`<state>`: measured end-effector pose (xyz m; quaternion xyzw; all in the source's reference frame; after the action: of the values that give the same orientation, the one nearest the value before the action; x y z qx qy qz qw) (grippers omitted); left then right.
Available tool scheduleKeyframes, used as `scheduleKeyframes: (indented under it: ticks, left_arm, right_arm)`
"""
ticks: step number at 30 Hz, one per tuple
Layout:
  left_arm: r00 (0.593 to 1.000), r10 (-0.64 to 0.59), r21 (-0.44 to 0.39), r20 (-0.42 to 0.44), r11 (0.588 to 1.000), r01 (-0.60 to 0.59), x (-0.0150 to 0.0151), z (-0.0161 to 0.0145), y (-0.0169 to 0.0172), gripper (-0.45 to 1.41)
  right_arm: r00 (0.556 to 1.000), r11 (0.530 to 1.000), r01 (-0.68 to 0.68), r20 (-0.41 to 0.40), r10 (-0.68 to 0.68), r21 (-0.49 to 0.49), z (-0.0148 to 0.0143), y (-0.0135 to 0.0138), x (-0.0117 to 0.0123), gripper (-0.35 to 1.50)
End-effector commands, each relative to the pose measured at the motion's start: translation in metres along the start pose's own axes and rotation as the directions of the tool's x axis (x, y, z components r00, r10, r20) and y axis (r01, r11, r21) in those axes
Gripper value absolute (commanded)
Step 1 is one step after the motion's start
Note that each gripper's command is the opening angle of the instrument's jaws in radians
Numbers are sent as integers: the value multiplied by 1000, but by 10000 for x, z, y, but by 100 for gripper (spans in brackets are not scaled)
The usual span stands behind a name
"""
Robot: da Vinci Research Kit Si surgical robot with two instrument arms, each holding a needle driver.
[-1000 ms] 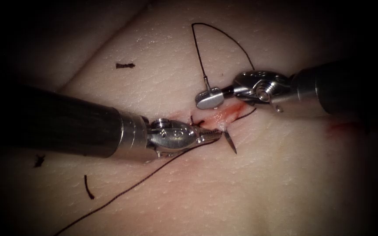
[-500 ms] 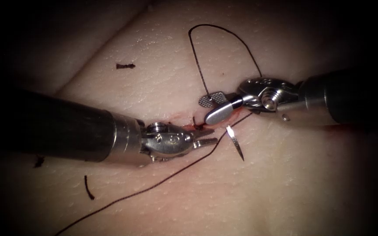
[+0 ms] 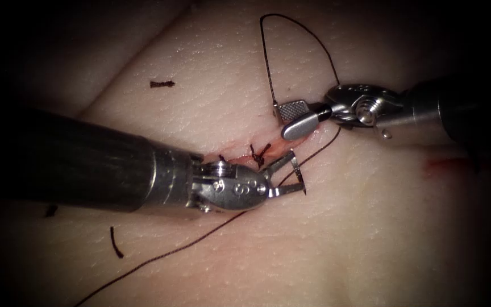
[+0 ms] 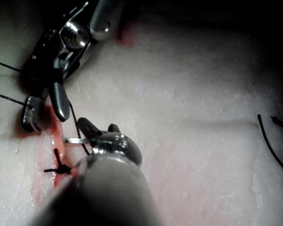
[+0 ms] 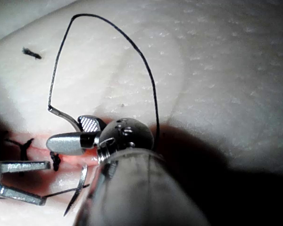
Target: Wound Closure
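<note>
**A:** Status. Who has the needle (image 3: 298,173)?

**B:** Nobody, as far as I can see. The left pincer (image 3: 291,173) is gaping wide, its jaws straddling the exposed pointed end without closing on it. The right pincer (image 3: 283,120) is also open and grips nothing. The needle's tail end, where the thread (image 3: 302,34) joins, sits right by its ribbed upper jaw.

**A:** Is the needle in the tissue (image 3: 211,102)?

**B:** Yes. The middle of the curve is buried at the cut (image 3: 240,152). The point is out to the right of the tied knot (image 3: 258,152), close to the red fluid (image 3: 279,149). The right wrist view agrees: tail (image 5: 63,115) up by the open right pincer (image 5: 66,132), point (image 5: 78,188) low.

**A:** Risks?

**B:** My reading:
- The needle is unheld, so only the tissue is seating it. A nudge from either jaw could roll it or push it back in.
- If the left jaws bite on the very tip, it could blunt or bend. Further back along the curve is safer.
- A pull that's off the needle's arc could tear the wound edge.
- The long thread run (image 3: 171,250) passes right under the left tool (tight there), so the jaws could trap it along with the needle.
- The loop above the right tool could snag a jaw.

**A:** Left wrist view?

**B:** Same story. The left pincer (image 4: 101,128) is open, with a bare needle segment (image 4: 75,140) just beside it. I can't tell if they touch.
</note>
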<state>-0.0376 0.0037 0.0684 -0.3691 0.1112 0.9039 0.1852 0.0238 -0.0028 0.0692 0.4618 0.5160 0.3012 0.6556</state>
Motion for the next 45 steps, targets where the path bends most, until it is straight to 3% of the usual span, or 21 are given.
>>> scheduleKeyframes:
  ticks: [1,10,14,20,32,35,39,42,45]
  left_arm:
    - [1000,17,1,3,1000,-17,-5,8,8,51]
    - [985,170,-84,6,982,-169,-23,20,30,69]
    - [952,307,-79,-3,949,-306,-20,29,33,71]
    - [907,421,-49,29,907,-419,-20,42,20,76]
    - [875,483,48,-6,875,-482,-25,63,10,68]
    - [874,485,71,-12,873,-483,-25,65,8,52]
    - [875,484,79,-23,873,-481,-26,62,6,12]
    - [873,484,81,-59,874,-479,-26,57,4,-28]
    - [873,483,79,-61,874,-479,-25,53,5,-42]
  right_arm:
    - [1000,1000,-1,1,1,3,8,3,-4,131]
    - [1000,1000,-3,-5,3,4,6,4,-2,131]
    - [1000,1000,-9,-30,9,5,2,4,2,131]
    - [998,1000,19,-67,-19,-2,-5,4,9,131]
    - [997,1000,22,-79,-22,1,-2,0,3,131]
    - [996,1000,23,-85,-23,2,-1,0,1,131]
    - [996,1000,26,-84,-26,1,0,0,-2,130]
    - [996,1000,26,-84,-26,0,-1,1,-1,130]
    - [996,1000,27,-84,-27,0,0,1,-2,130]
